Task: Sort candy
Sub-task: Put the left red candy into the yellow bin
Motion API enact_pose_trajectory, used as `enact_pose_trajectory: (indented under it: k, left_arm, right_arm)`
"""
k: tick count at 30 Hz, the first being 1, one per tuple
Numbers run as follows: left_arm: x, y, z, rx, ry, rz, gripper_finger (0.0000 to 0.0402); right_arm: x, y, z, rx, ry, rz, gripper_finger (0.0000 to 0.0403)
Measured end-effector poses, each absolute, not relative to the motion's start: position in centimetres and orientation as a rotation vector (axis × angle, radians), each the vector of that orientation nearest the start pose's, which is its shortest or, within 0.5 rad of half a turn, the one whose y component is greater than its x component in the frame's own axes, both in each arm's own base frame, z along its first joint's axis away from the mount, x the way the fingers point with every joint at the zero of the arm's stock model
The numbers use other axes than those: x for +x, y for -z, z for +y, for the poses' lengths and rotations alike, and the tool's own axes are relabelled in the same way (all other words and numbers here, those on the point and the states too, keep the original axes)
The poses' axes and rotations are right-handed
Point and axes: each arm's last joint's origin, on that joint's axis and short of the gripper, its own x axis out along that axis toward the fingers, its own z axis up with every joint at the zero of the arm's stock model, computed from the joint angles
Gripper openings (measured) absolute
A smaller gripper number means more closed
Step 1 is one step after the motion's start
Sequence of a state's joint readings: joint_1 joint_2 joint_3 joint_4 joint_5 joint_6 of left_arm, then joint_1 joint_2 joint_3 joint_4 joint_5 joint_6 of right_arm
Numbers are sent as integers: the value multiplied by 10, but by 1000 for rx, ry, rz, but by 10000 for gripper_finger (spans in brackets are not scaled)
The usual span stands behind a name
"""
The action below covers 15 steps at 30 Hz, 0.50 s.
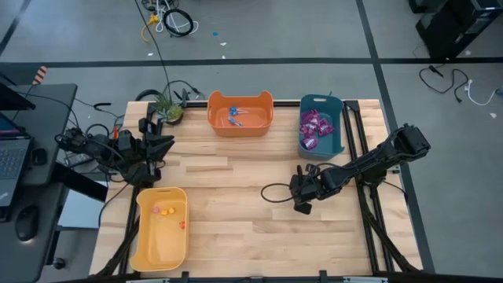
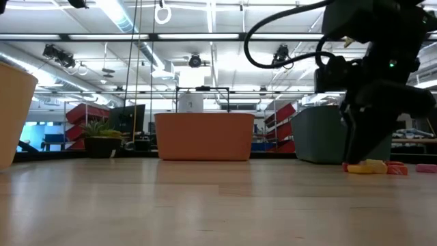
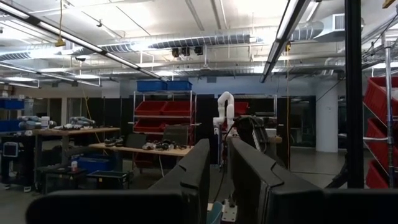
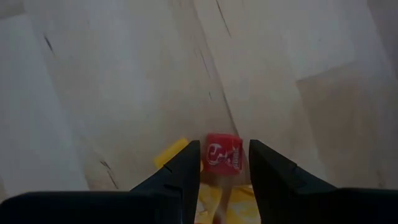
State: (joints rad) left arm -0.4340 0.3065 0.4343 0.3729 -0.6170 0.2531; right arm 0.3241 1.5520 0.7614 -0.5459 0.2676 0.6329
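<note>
- On my left, the left gripper [image 1: 161,144] hangs at the table's left edge, just above the yellow bin [image 1: 161,228], and holds nothing that I can see. In its own wrist view its two fingers [image 3: 186,180] stand a narrow gap apart with only the room between them, so I call them spread.
- The yellow bin sits at the near left corner of the table [image 1: 236,228] with a few small orange and pink pieces [image 1: 167,211] lying on its floor.
- Further along, at the far edge, the orange bin [image 1: 240,112] holds blue-wrapped lollipops [image 1: 235,116].
- To its right the teal bin [image 1: 321,126] holds a heap of shiny purple packets [image 1: 314,127].
- The right gripper [image 1: 301,195] is down at the table surface, right of centre and in front of the teal bin.
- In the right wrist view a red wrapped candy [image 4: 223,155] lies on the wood exactly between the two fingers [image 4: 186,168], with a sliver of gap on either side; the jaws are spread around it and I cannot tell whether either one touches it.
- A yellow candy [image 4: 172,153] lies just beside the red one, partly under one finger.
- In the low view, yellow and red pieces [image 2: 369,166] lie on the table at the foot of that gripper.
</note>
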Motion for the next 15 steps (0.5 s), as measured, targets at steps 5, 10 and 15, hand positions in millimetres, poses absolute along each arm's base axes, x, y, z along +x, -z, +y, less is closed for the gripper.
enact_pose_trajectory:
  k: [5,10,15]
  left_arm:
    - [83,-318,-20,-3,-232,-406,67]
    - [83,-318,-20,-3,-232,-406,67]
    - [83,-318,-20,-3,-232,-406,67]
  right_arm:
    - [238,-135,71,176,366,1218,123]
    - [238,-135,69,190,378,1213,123]
    - [239,-135,66,194,378,1216,127]
